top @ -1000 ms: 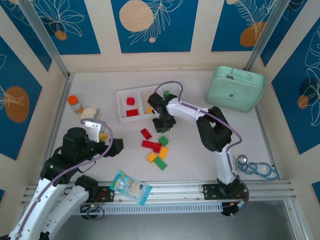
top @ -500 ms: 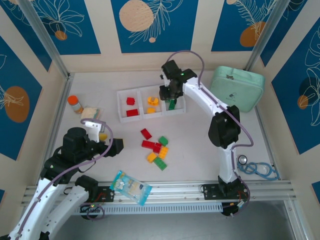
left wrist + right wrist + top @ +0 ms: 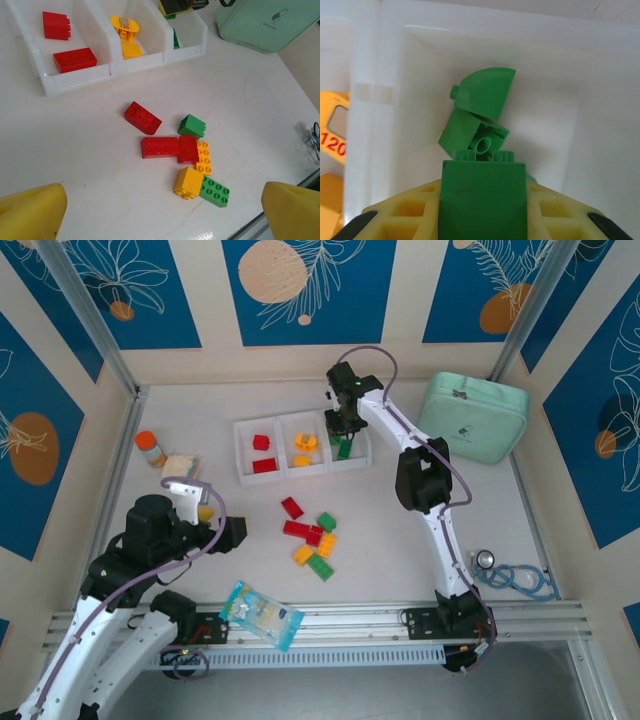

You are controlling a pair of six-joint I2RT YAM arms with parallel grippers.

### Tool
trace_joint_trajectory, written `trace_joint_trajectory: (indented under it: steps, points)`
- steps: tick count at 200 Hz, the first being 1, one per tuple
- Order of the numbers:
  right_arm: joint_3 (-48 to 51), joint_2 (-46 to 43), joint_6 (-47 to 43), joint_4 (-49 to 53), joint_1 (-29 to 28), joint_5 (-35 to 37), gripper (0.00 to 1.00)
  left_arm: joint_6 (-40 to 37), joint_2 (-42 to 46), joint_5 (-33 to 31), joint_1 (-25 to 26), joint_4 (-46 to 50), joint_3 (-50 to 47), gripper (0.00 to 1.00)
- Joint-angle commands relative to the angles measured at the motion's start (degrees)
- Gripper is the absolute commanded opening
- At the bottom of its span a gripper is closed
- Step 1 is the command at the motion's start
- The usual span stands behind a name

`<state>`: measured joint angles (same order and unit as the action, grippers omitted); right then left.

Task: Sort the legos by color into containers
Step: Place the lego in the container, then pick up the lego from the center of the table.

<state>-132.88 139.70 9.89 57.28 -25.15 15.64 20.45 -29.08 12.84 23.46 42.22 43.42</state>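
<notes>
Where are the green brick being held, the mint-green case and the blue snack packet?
green brick [image 3: 483,200], right wrist view, its flat front face.
mint-green case [image 3: 470,420], top view, middle of its lid.
snack packet [image 3: 262,614], top view, its centre.

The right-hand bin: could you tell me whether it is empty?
Not empty: the bin has green bricks lying inside it.

We see our right pincer [image 3: 483,220] clamped on a rectangular green plastic brick [image 3: 484,190], its yellow waffle-patterned pads [image 3: 405,212] pressing both sides. Beyond the brick lies a thin-walled white plastic bin [image 3: 370,60] holding a rounded green brick [image 3: 485,92] and a tilted green brick [image 3: 465,130] with its hollow underside towards us. In the compartment on the left sits an orange-yellow piece marked "120" [image 3: 331,135].
</notes>
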Motion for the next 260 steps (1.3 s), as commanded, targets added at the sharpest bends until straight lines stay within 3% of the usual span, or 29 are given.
trace_joint_trajectory:
  steps: [1, 37, 89, 122, 150, 172, 218, 260]
  points:
    - [-3.5, 1.5, -2.9, 2.1, -0.6, 4.8, 0.31, -1.3, -0.4, -0.8, -0.9, -1.0, -0.4, 0.99]
    - [-5.5, 3.0, -3.8, 4.3, -1.2, 8.9, 0.41, -1.3, -0.6, -0.7, -1.1, -1.1, -0.4, 0.99]
    - [-7.1, 1.0, -5.6, 7.3, -4.1, 17.5, 0.71, -1.2, -0.7, -0.6, -1.5, -1.1, -0.4, 0.99]
    - [-9.7, -2.6, -3.5, 12.3, -6.1, 16.2, 0.87, -1.2, -0.7, -0.1, -1.6, -1.2, -0.4, 0.99]
    - [-8.5, -8.9, 3.8, 15.8, -6.3, 11.6, 0.99, -1.1, -0.7, -0.1, -1.6, -1.3, -0.4, 0.99]
    - [-1.8, -16.4, 10.7, 15.2, -6.8, 7.1, 0.99, -1.1, -0.7, -0.1, -1.6, -1.2, -0.4, 0.99]
    - [23.1, -33.8, 26.1, 5.1, -12.1, 1.8, 0.99, -1.0, -0.4, -0.2, -1.5, -1.1, -0.4, 0.99]
    - [42.2, -42.0, 27.0, -6.1, -16.2, -6.4, 0.98, -1.0, 0.3, 0.2, -1.6, -1.3, -0.4, 0.99]
